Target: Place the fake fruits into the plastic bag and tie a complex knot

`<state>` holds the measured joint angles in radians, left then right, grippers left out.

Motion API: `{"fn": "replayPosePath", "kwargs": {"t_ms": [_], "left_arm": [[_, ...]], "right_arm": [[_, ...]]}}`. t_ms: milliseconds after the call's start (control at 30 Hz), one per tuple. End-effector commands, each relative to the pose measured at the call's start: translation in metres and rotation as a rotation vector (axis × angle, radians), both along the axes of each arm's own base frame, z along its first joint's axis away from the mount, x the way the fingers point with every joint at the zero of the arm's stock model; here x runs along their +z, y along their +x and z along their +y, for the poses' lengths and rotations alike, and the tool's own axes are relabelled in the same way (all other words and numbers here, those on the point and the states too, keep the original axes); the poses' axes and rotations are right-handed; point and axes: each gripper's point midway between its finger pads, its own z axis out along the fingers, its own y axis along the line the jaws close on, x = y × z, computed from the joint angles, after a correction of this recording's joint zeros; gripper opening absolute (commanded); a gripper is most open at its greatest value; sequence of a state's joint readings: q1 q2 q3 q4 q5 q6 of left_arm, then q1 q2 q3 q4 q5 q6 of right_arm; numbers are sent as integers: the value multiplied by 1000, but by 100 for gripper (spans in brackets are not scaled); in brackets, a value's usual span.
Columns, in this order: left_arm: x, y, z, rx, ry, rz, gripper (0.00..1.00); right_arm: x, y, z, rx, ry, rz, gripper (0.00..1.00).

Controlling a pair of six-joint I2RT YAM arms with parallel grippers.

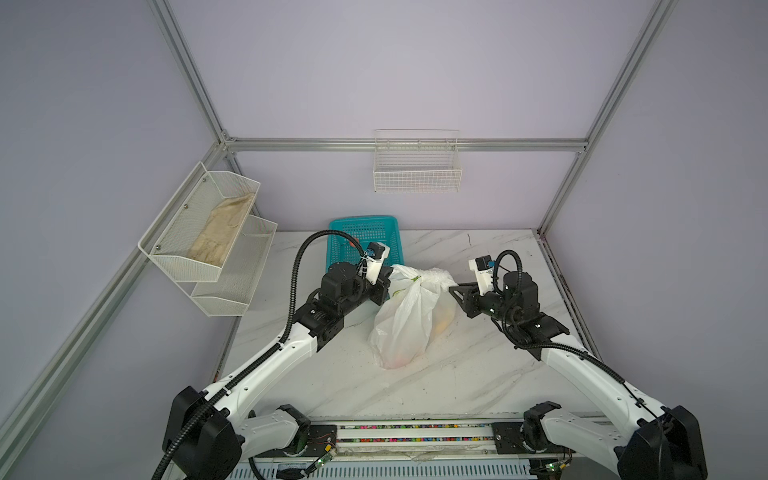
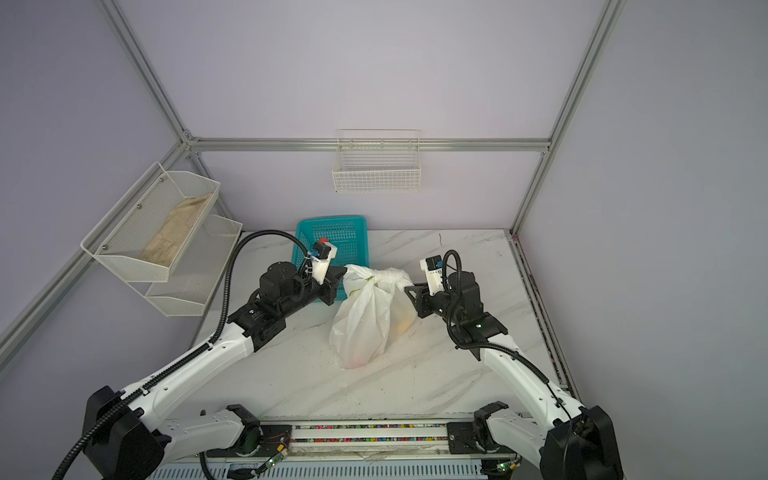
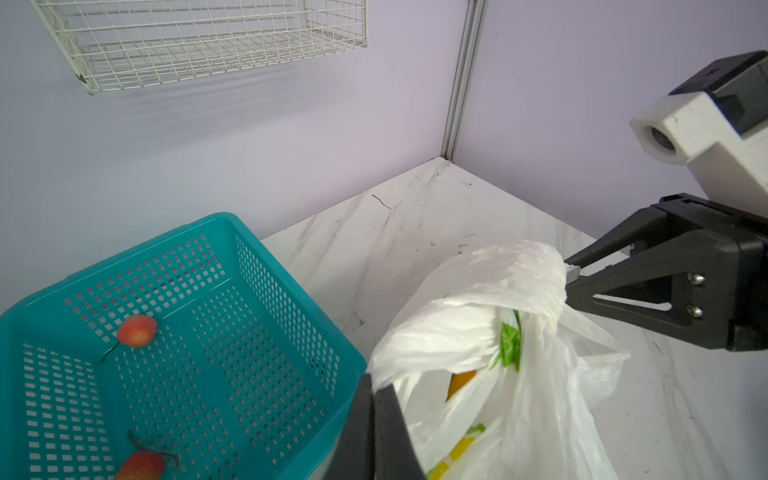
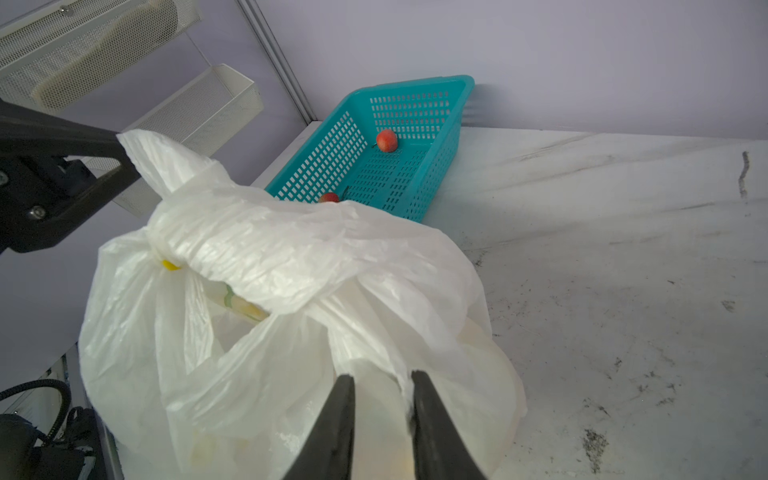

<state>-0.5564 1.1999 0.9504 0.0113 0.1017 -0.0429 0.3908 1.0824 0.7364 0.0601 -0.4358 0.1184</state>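
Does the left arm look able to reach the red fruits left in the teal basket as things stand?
Probably not yet: the left claw is shut on a handle of the plastic bag. The teal basket beside it is open-topped; nothing covers the red fruits.

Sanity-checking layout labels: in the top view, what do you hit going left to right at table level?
white mesh shelf → teal basket → plastic bag → right gripper. Skipped the left gripper: it overlaps both the basket and the bag.
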Motion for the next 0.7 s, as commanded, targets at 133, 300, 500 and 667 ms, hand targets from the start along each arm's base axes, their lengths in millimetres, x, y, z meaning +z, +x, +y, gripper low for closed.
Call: {"fn": "replayPosePath", "kwargs": {"t_ms": [133, 300, 500, 667], "left_arm": [[0, -3, 1, -8, -41, -8, 0], [0, -4, 1, -10, -40, -7, 0], [1, -4, 1, -13, -40, -10, 0], [2, -4, 1, -13, -40, -12, 0]], "right_arm": [[-3, 4, 6, 30, 14, -9, 34], [0, 10, 12, 55, 15, -24, 34], [3, 17, 13, 54, 0, -43, 34], [7, 21, 10, 41, -11, -64, 34]]}}
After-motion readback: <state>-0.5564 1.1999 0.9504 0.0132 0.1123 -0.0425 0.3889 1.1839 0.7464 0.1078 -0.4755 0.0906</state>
